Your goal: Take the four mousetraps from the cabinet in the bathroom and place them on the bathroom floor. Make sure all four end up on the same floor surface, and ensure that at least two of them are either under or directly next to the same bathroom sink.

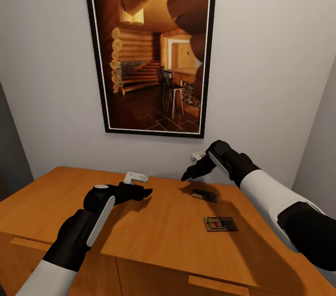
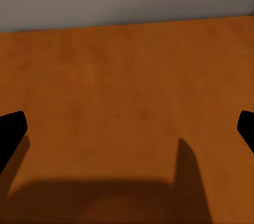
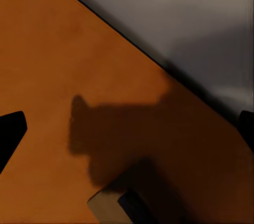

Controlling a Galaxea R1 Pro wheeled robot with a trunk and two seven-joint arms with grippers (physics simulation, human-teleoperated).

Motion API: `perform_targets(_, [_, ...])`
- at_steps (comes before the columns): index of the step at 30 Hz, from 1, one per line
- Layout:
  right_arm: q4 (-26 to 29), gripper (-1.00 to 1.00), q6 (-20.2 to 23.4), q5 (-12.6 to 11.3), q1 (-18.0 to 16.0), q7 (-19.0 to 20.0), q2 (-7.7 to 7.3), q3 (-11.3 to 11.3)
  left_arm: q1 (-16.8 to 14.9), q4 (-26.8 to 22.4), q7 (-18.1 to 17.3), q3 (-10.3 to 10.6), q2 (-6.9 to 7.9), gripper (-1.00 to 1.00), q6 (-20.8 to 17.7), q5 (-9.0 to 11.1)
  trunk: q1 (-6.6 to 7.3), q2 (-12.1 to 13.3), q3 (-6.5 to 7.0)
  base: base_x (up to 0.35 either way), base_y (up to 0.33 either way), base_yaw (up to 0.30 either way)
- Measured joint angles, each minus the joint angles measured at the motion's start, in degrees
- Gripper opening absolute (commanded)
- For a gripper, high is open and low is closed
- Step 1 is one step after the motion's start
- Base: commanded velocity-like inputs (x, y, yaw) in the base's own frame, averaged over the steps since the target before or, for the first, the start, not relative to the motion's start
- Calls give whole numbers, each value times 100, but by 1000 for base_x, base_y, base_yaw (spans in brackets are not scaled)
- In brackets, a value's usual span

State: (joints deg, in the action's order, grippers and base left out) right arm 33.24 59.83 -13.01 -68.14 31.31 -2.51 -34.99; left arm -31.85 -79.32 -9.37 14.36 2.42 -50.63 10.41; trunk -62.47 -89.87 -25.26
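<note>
While both grippers hover open and empty over the cabinet (image 1: 154, 235), the right gripper (image 1: 189, 175) hangs nearer the two mousetraps (image 1: 220, 224), the closer mousetrap (image 1: 205, 195) lying just beneath and slightly front of it.

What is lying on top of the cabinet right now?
Two mousetraps: one near the front right, another in shadow beneath the right claw. Its details are too dark to read.

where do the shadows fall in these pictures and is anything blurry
Head view: the right hand darkens the far mousetrap on the cabinet. Left wrist view: a soft shadow band along the wood's near edge. Right wrist view: a shadow reaches the trap corner, which looks blurred.
</note>
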Motion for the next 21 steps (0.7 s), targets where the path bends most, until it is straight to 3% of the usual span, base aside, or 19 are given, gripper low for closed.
perform_targets(4, [25, 100, -1, 37, -1, 32, -76, -191, 0, 0, 0, 0, 0, 100, 0, 0, 0, 0, 0, 0, 0, 0])
perform_targets(7, [53, 100, -1, 53, -1, 141, -132, -535, 0, 0, 0, 0, 0, 100, 0, 0, 0, 0, 0, 0, 0, 0])
perform_targets(12, [221, 100, -3, 75, -1, 496, -205, -873, 0, 0, 0, 0, 0, 100, 0, 0, 0, 0, 0, 0, 0, 0])
perform_targets(21, [367, 100, -6, 95, -4, 763, -363, -1015, 0, 0, 0, 0, -1, 100, 0, 0, 0, 0, 0, 0, 0, 0])
